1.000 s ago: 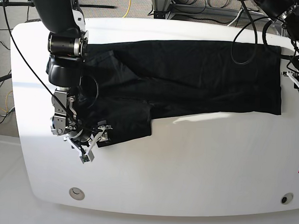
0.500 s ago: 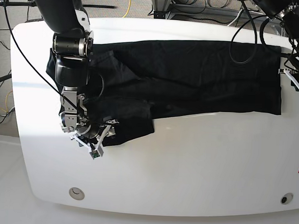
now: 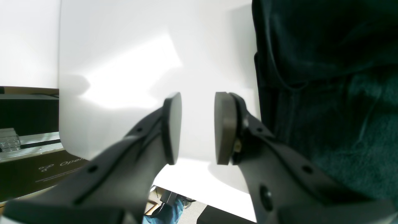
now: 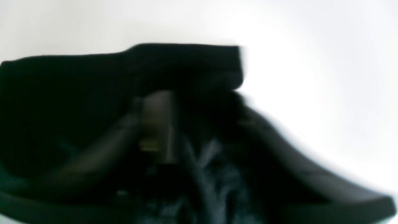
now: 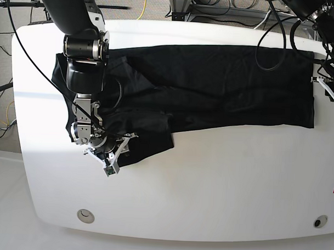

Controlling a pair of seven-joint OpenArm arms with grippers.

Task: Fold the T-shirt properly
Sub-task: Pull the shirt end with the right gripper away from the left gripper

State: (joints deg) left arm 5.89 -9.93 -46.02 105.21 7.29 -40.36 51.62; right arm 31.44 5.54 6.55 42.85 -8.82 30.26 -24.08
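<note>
The T-shirt lies spread across the far half of the white bench, its black fabric running from the left edge almost to the right edge, with one sleeve folded down toward the near side at left. In the base view, the right hand sits low over that sleeve's lower corner, its fingers straddling the cloth edge. The right wrist view is badly blurred; dark fabric fills the space between the fingers, but whether they are pinching the cloth or merely resting around it cannot be told. At the far right of the bench, the left hand hangs just beside the shirt's straight side edge. Seen from the left wrist view, its two flat pads stand parted with a clear gap between them and nothing in it, bare white bench showing beyond, while the shirt's edge lies close alongside the right-hand finger in that view. Cables loop down over the shirt's far right corner.
</note>
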